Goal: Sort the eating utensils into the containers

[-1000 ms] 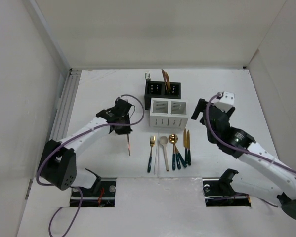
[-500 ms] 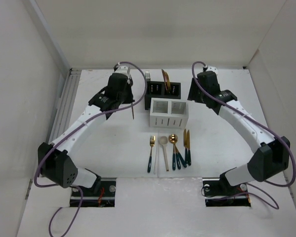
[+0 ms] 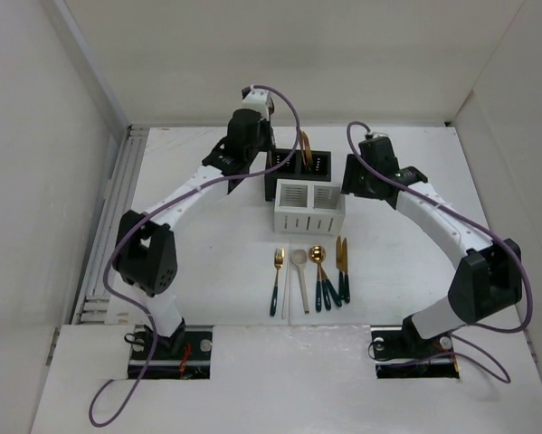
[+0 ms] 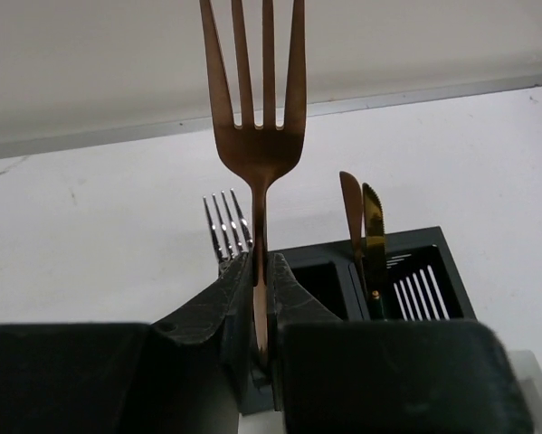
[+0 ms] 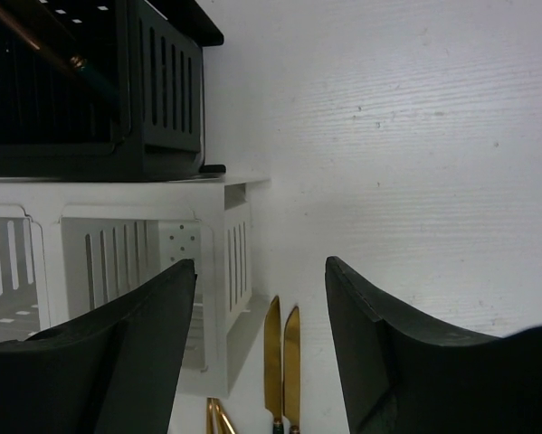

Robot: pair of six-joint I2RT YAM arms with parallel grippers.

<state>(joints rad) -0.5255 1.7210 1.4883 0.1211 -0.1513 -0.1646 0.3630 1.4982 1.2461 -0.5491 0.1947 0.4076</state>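
My left gripper [image 3: 269, 130] is shut on a copper fork [image 4: 258, 154], tines up, held just left of and above the black caddy [image 3: 284, 163]. In the left wrist view the black caddy [image 4: 406, 262] holds a silver fork [image 4: 225, 226] in its left compartment and two knives [image 4: 363, 226] in its right. The white caddy [image 3: 293, 221] stands in front of it. My right gripper [image 3: 354, 183] is open and empty beside the white caddy's right end [image 5: 239, 253]. On the table lie a gold fork [image 3: 276, 280], a cream spoon [image 3: 301, 276], a gold spoon [image 3: 318, 271] and knives [image 3: 342, 267].
White walls close in the table at the back and both sides. A metal rail [image 3: 117, 199] runs along the left edge. Two gold knife blades [image 5: 282, 362] lie just below my right gripper in the right wrist view.
My left arm has carried the copper fork from the left middle of the table back to the black caddy. My right arm has come down beside the caddies.
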